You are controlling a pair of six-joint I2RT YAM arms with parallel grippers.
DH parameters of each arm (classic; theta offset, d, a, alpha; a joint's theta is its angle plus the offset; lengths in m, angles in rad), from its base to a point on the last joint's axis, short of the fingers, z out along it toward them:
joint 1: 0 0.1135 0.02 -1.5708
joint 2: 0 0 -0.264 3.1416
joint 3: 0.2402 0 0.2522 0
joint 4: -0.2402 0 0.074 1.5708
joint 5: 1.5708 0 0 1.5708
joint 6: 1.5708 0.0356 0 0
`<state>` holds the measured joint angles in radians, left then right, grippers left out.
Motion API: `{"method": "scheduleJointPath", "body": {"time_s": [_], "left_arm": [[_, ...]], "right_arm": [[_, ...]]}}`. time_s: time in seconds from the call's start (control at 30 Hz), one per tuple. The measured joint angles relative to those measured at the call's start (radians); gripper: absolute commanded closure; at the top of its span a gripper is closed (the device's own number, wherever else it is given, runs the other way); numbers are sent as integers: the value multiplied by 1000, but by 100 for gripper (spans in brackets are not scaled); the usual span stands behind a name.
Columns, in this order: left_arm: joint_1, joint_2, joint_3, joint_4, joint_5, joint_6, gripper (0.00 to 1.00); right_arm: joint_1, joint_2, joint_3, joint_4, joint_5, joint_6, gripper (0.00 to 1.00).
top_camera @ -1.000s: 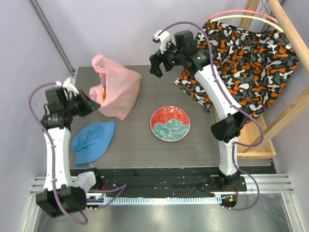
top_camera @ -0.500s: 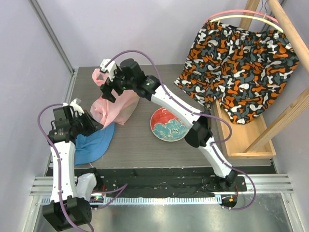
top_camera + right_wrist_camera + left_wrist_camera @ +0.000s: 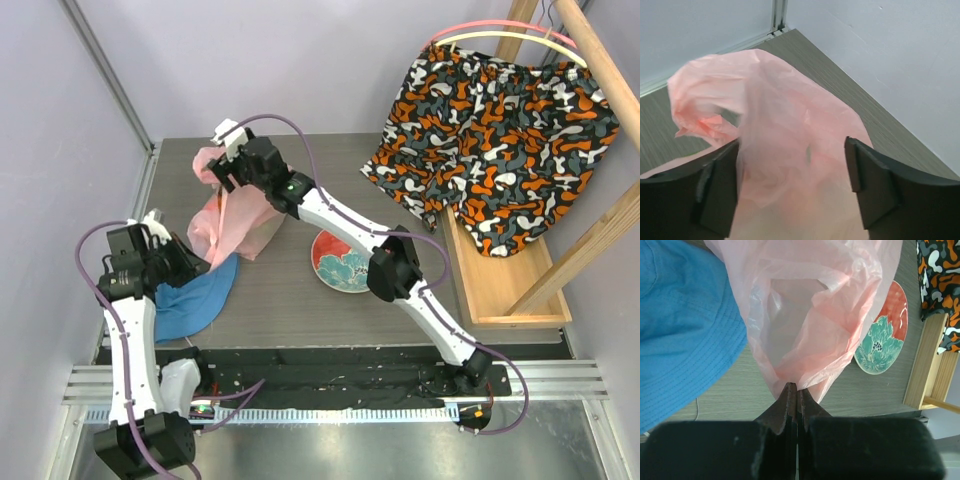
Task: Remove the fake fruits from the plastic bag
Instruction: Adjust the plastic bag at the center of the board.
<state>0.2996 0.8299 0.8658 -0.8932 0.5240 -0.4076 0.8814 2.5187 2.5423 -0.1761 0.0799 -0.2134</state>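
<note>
The pink plastic bag (image 3: 238,222) lies slumped at the back left of the table, and its crinkled film fills the upper middle of the left wrist view (image 3: 810,315). My left gripper (image 3: 192,263) is shut on the bag's lower edge, the film pinched between its fingertips (image 3: 792,388). My right gripper (image 3: 226,166) hovers over the bag's bunched top. It is open, with the bag's upper fold (image 3: 790,150) between its wide-apart fingers (image 3: 871,185). The fake fruits are mostly hidden; some orange shows faintly through the film.
A blue hat (image 3: 192,297) lies under and beside my left gripper. A red floral plate (image 3: 338,265) sits mid-table, partly under the right arm. Patterned orange cloth (image 3: 500,120) hangs on a wooden rack (image 3: 520,290) at the right. Walls close the back and left.
The right arm swung from the back right across to the bag's top, and its jaws narrowed slightly. The left gripper drew the bag's edge nearer, over the hat.
</note>
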Motion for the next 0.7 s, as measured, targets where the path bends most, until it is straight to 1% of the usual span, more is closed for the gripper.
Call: {"method": "scheduleJointPath", "body": {"time_s": [0.03,0.07,0.13,0.2,0.3,0.4,0.43,0.5,0.6,0.67,0.7], "left_arm": [[5,6,0,0,0,0,100],[10,16,0,1,0,0,100],[13,53,9,3,1,0,100],[11,126,52,18,7,5,100],[-37,288,237,11,-16,49,100],[-123,462,521,8,-51,107,100],[-143,547,651,-9,-53,123,100],[-170,715,920,6,-56,139,100],[-180,967,1295,43,-60,148,100],[-187,1104,1476,82,-56,145,100],[-192,1147,1525,95,-52,146,100]], "right_arm": [[-4,12,-3,29,8,3,65],[-10,23,-6,56,9,3,99],[-23,39,-6,105,11,7,99],[-42,53,7,147,13,26,99],[-80,55,19,213,10,25,99],[-153,39,18,288,9,5,99],[-181,32,18,301,7,-5,99],[-237,17,18,315,8,-40,99],[-306,-7,16,301,10,-66,99],[-342,-48,-14,273,10,-59,99],[-351,-84,-53,259,9,-52,99]]}}
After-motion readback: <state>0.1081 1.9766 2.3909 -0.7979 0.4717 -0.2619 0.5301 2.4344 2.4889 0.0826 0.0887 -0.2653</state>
